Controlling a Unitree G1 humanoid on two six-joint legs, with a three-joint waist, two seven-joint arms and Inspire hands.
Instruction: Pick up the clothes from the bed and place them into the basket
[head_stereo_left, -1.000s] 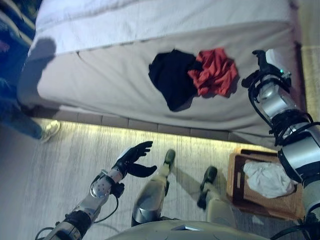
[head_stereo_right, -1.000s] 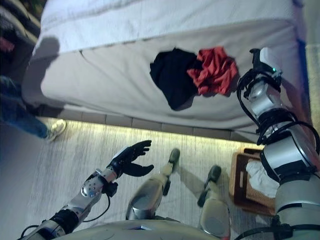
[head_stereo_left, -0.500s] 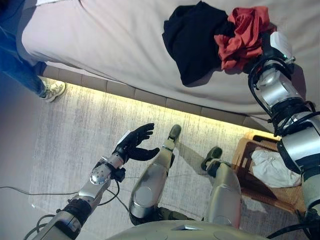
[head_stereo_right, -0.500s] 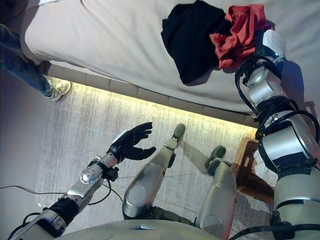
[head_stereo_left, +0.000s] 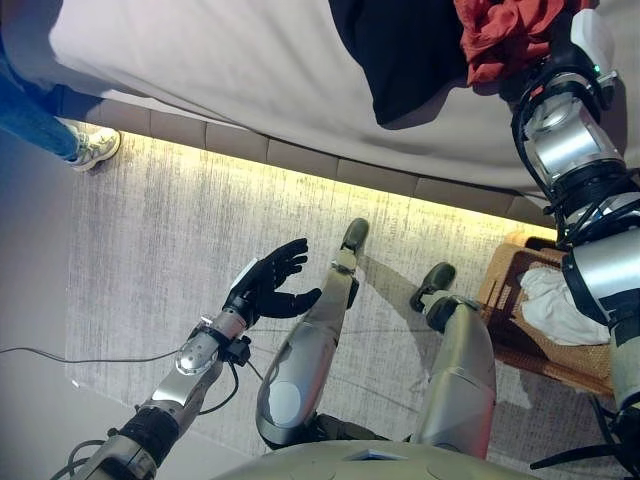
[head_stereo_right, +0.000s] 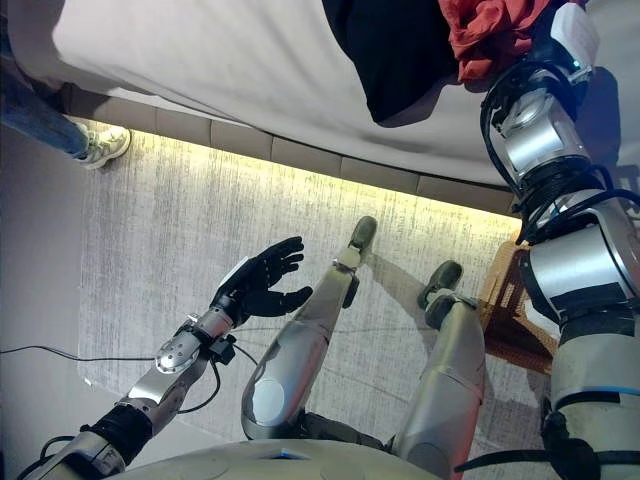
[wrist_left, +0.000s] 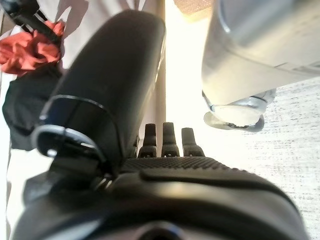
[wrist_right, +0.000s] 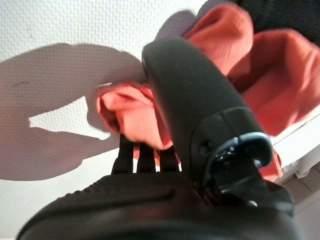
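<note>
Two garments are seen on the bed (head_stereo_left: 230, 70). At about 9 o'clock a person's leg in jeans (head_stereo_left: 30, 115) and a pale shoe (head_stereo_left: 95, 147) are found on the floor beside the bed's edge. Lower, near 7 o'clock, the left hand (head_stereo_left: 268, 290) is held over the grey carpet (head_stereo_left: 160, 250), fingers relaxed and spread, nothing in it. Along the bed base a lit strip (head_stereo_left: 300, 175) is seen. At 12 o'clock the black garment (head_stereo_left: 405, 50) lies on the bed, touching the red garment (head_stereo_left: 505, 30) at 1 o'clock. The right hand (wrist_right: 190, 95) is set against the red cloth, which is bunched between thumb and fingers; a firm clasp cannot be told. At 4 o'clock the wicker basket (head_stereo_left: 520, 345) stands on the floor, a white cloth (head_stereo_left: 555, 305) in it, partly hidden by the right arm.
</note>
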